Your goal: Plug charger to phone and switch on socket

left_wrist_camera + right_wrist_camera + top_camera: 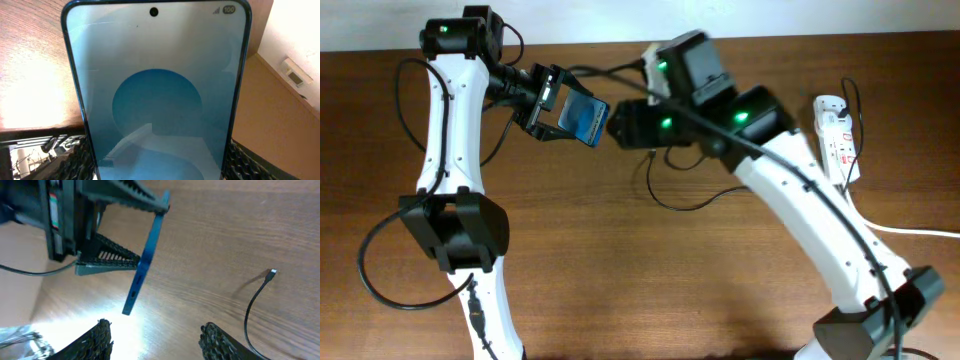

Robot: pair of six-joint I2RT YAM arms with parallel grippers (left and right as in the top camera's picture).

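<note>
My left gripper [560, 105] is shut on the phone [584, 117] and holds it tilted above the table. The phone's blue screen fills the left wrist view [155, 90], with my fingers [157, 167] at both its sides. My right gripper [620, 124] is open and empty, close to the phone's free end. In the right wrist view the phone [145, 265] shows edge-on above my open fingers [157, 335]. The charger, a thin black cable [672, 203], lies on the table; its plug tip [271, 273] rests below my right gripper. The socket [835, 135] lies at the far right.
The socket's thick white cord [910, 230] runs off the right edge. The right arm's white links [810, 210] cross the table's right half. The left arm [450, 150] stands at the left. A pale wall [295, 30] lies beyond the table's far edge.
</note>
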